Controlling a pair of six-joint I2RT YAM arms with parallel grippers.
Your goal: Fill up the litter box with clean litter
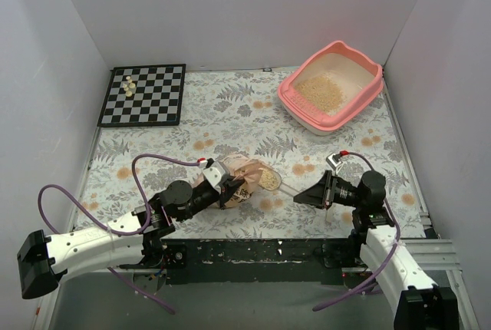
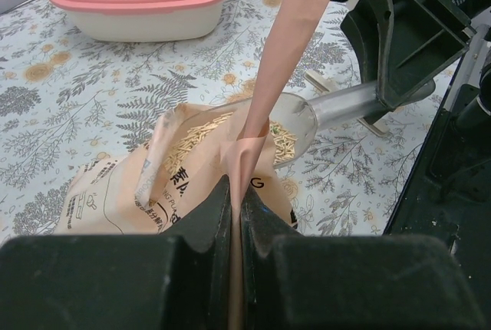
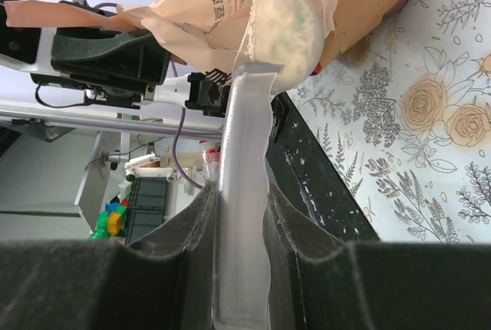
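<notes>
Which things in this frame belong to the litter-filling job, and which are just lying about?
Part of the job: litter box; clean litter; bag, pinched by the left gripper; clear scoop, held by the right gripper.

Lying about: chessboard; pale chess pieces on its corner.

Robotics lab, a boxed-in test cell, not a home. Plain white panel walls point(image 1: 230, 8) close off the table on three sides. The left arm point(image 1: 100, 245) and right arm point(image 1: 391, 261) are bolted to a black base plate point(image 1: 253, 252) at the near edge, with purple cable point(image 1: 165, 156) looping loose. The floral tablecloth point(image 1: 230, 123) looks domestic, and so do the litter box point(image 1: 290, 100), chessboard point(image 1: 143, 94), printed bag point(image 2: 115, 199) and clear scoop point(image 2: 345, 106). In the right wrist view, past the table edge, are metal frame rails point(image 3: 92, 107), more wiring and coloured blocks point(image 3: 115, 215) among blurred clutter.
</notes>
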